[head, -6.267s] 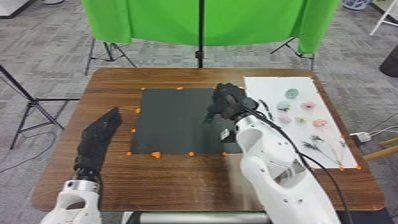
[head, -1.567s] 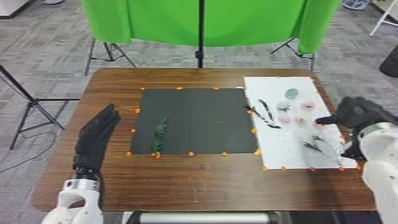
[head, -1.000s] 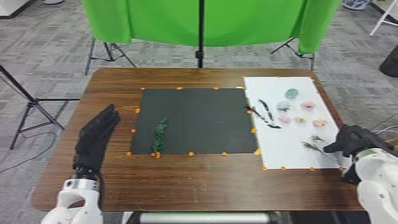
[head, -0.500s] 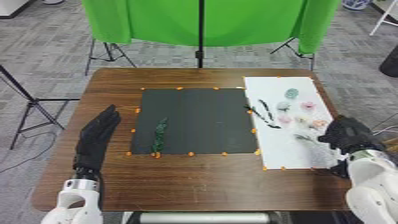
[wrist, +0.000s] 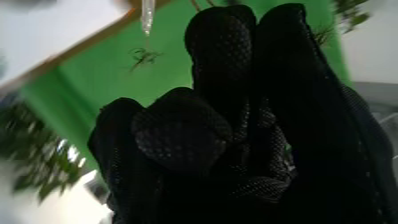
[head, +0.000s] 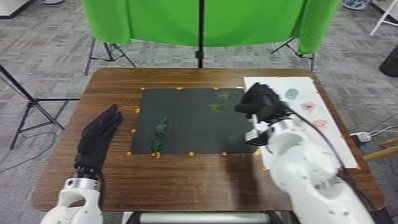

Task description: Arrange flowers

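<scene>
Likely at the placing step: sprig point(head: 218, 107) over mat point(head: 191, 130), apparently pinched in right hand point(head: 260, 100) with fingers mostly curled. Next, lower gently right of leafy stem point(head: 160, 136), then release without dragging. Blooms point(head: 308, 105) on sheet point(head: 293, 82); left hand point(head: 98, 130) straight-fingered beyond mat's left edge, not in the way

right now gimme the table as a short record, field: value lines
dark sheet: leafy green stem lying lengthwise near its left edge
white sheet: round green piece and pink blossoms visible
right hand: between the two sheets, holding a feathery sprig whose green tips are over the dark sheet
left hand: left of the dark sheet, fingers straight
backdrop: green cloth
</scene>
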`<move>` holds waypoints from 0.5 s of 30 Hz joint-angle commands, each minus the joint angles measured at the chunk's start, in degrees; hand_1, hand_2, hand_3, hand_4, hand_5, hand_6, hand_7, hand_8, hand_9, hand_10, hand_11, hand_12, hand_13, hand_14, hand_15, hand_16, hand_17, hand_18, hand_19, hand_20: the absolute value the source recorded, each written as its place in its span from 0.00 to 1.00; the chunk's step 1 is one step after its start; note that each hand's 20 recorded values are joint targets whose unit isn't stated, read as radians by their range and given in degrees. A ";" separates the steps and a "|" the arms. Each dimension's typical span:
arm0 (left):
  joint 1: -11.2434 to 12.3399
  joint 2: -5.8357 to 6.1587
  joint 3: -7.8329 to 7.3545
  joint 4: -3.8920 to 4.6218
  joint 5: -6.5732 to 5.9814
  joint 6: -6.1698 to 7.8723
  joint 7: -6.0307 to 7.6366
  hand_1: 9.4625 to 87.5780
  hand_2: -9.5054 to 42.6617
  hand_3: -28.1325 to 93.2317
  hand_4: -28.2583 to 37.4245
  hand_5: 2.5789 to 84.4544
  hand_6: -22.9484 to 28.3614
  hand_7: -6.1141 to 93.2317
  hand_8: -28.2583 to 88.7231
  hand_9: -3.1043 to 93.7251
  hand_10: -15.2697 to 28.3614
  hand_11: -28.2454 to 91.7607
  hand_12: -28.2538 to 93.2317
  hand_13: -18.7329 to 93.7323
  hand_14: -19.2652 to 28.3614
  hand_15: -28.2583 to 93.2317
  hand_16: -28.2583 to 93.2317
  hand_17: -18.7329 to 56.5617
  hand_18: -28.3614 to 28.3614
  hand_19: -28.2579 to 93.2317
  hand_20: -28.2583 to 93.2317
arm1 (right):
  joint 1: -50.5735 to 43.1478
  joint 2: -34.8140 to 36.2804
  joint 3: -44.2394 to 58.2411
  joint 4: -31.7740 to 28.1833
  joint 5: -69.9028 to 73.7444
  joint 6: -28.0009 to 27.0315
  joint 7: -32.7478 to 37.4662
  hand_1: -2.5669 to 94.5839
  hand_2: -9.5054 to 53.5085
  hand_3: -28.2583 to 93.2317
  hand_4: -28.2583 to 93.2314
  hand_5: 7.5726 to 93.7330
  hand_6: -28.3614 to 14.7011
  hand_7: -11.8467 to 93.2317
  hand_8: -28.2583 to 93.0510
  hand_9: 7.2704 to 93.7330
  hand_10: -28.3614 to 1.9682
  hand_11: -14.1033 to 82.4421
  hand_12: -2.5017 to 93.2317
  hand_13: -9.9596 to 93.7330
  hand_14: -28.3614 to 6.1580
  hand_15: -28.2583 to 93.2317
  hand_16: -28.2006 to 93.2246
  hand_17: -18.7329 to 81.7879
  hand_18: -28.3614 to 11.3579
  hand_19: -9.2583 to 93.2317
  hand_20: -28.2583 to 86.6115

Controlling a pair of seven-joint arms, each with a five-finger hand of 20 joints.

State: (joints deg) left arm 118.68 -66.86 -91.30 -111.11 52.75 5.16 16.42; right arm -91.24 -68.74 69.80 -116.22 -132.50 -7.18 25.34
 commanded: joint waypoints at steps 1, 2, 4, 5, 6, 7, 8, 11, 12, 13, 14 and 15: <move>0.45 -0.04 -0.16 -0.03 0.23 -1.08 -1.22 0.18 0.02 0.78 0.09 0.48 0.54 0.11 0.20 0.42 0.62 0.32 0.34 0.42 0.69 0.29 0.25 0.29 0.67 0.24 0.37 | 2.74 -11.89 -7.07 8.30 0.94 -3.32 1.10 0.66 0.00 0.65 0.11 0.88 0.67 0.34 0.37 0.97 0.59 0.51 0.30 0.99 0.77 0.72 0.50 0.84 0.44 1.00 0.77; 0.64 -0.03 -0.30 -0.09 0.18 -1.15 -1.35 0.18 0.02 0.78 0.09 0.48 0.54 0.11 0.20 0.42 0.62 0.32 0.34 0.42 0.69 0.29 0.25 0.29 0.67 0.24 0.37 | 3.08 -12.49 -7.46 8.96 1.69 -3.89 1.99 0.66 0.00 0.65 0.11 0.88 0.67 0.34 0.37 0.97 0.59 0.51 0.30 0.99 0.77 0.72 0.50 0.84 0.44 1.00 0.77; 0.84 0.09 -0.41 -0.19 -0.15 -1.11 -1.57 0.18 0.03 0.78 0.09 0.48 0.54 0.11 0.20 0.42 0.62 0.32 0.34 0.42 0.69 0.29 0.25 0.29 0.67 0.24 0.37 | 3.22 -13.51 -7.96 10.25 1.48 -4.02 2.36 0.66 0.00 0.64 0.11 0.88 0.67 0.34 0.37 0.97 0.59 0.51 0.30 0.99 0.77 0.72 0.50 0.84 0.44 1.00 0.77; 0.88 0.11 -0.44 -0.21 -0.28 -1.24 -1.65 0.18 0.03 0.78 0.09 0.48 0.54 0.11 0.20 0.42 0.62 0.32 0.34 0.42 0.69 0.29 0.25 0.29 0.67 0.24 0.37 | 3.30 -13.91 -8.17 10.72 1.36 -4.10 2.98 0.66 0.00 0.64 0.11 0.88 0.66 0.34 0.37 0.97 0.59 0.51 0.30 0.99 0.78 0.72 0.50 0.84 0.45 1.00 0.76; 1.09 0.11 -0.51 -0.32 -0.33 -1.26 -1.66 0.18 0.03 0.78 0.09 0.48 0.54 0.11 0.20 0.42 0.62 0.32 0.34 0.42 0.69 0.29 0.25 0.29 0.67 0.24 0.37 | 3.17 -14.27 -8.35 11.07 1.49 -4.03 3.40 0.66 0.00 0.64 0.11 0.88 0.66 0.34 0.37 0.97 0.59 0.51 0.30 0.99 0.78 0.72 0.50 0.84 0.45 1.00 0.76; 1.09 0.04 -0.51 -0.31 -0.32 -1.35 -1.75 0.18 0.03 0.78 0.10 0.48 0.54 0.11 0.20 0.42 0.62 0.32 0.34 0.42 0.69 0.29 0.25 0.29 0.68 0.24 0.37 | 3.15 -14.52 -8.45 11.35 1.98 -4.09 3.80 0.66 0.00 0.64 0.12 0.88 0.66 0.34 0.37 0.97 0.59 0.51 0.30 0.99 0.78 0.72 0.50 0.85 0.45 1.00 0.76; 1.05 0.04 -0.49 -0.28 -0.38 -1.50 -1.86 0.17 0.03 0.78 0.10 0.48 0.54 0.11 0.20 0.42 0.62 0.32 0.34 0.42 0.69 0.29 0.25 0.29 0.68 0.24 0.37 | 3.09 -14.67 -8.54 11.43 2.81 -4.30 4.36 0.66 0.00 0.64 0.12 0.88 0.66 0.34 0.37 0.97 0.58 0.51 0.30 0.99 0.78 0.72 0.50 0.85 0.45 1.00 0.76; 1.04 0.05 -0.57 -0.24 -0.47 -2.02 -2.23 0.17 0.02 0.78 0.10 0.48 0.54 0.11 0.20 0.42 0.62 0.31 0.34 0.42 0.69 0.29 0.25 0.29 0.68 0.24 0.37 | 3.01 -14.59 -9.32 11.86 3.27 -4.48 4.81 0.66 0.00 0.63 0.12 0.87 0.65 0.34 0.37 0.97 0.58 0.51 0.30 0.99 0.78 0.72 0.50 0.85 0.46 1.00 0.76; 1.08 0.04 -0.64 -0.23 -0.50 -2.25 -2.30 0.17 0.02 0.78 0.10 0.48 0.54 0.11 0.20 0.42 0.62 0.31 0.34 0.42 0.69 0.29 0.25 0.29 0.68 0.24 0.37 | 2.95 -14.52 -9.57 11.81 3.44 -4.71 4.88 0.66 0.00 0.63 0.12 0.87 0.65 0.35 0.37 0.97 0.58 0.51 0.30 0.99 0.79 0.72 0.50 0.85 0.46 1.00 0.76; 1.07 0.03 -0.71 -0.23 -0.53 -2.42 -2.43 0.17 0.02 0.78 0.10 0.48 0.54 0.11 0.20 0.42 0.62 0.31 0.34 0.42 0.69 0.29 0.25 0.29 0.68 0.24 0.37 | 2.83 -14.58 -9.71 11.83 3.50 -4.82 4.82 0.66 0.00 0.63 0.12 0.87 0.65 0.35 0.37 0.97 0.58 0.51 0.30 0.99 0.79 0.72 0.50 0.85 0.47 1.00 0.76; 1.13 0.05 -0.72 -0.23 -0.55 -2.44 -2.38 0.17 0.02 0.78 0.10 0.48 0.54 0.11 0.20 0.42 0.62 0.31 0.34 0.42 0.69 0.29 0.25 0.29 0.68 0.24 0.37 | 2.75 -14.63 -9.93 11.90 3.56 -4.74 4.77 0.66 0.00 0.63 0.13 0.87 0.65 0.35 0.37 0.97 0.58 0.51 0.30 1.00 0.79 0.72 0.50 0.85 0.47 1.00 0.76; 1.19 0.05 -0.71 -0.24 -0.58 -2.49 -2.32 0.17 0.03 0.78 0.10 0.48 0.54 0.11 0.20 0.42 0.62 0.31 0.34 0.42 0.69 0.29 0.25 0.29 0.68 0.24 0.37 | 2.74 -14.64 -10.13 11.97 3.58 -4.86 4.72 0.66 0.00 0.63 0.13 0.87 0.65 0.35 0.37 0.97 0.58 0.51 0.30 1.00 0.79 0.72 0.50 0.86 0.47 1.00 0.75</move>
State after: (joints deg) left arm 119.03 -66.71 -91.75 -111.25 52.57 3.94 15.00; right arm -87.67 -83.06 61.00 -104.72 -129.42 -11.23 29.68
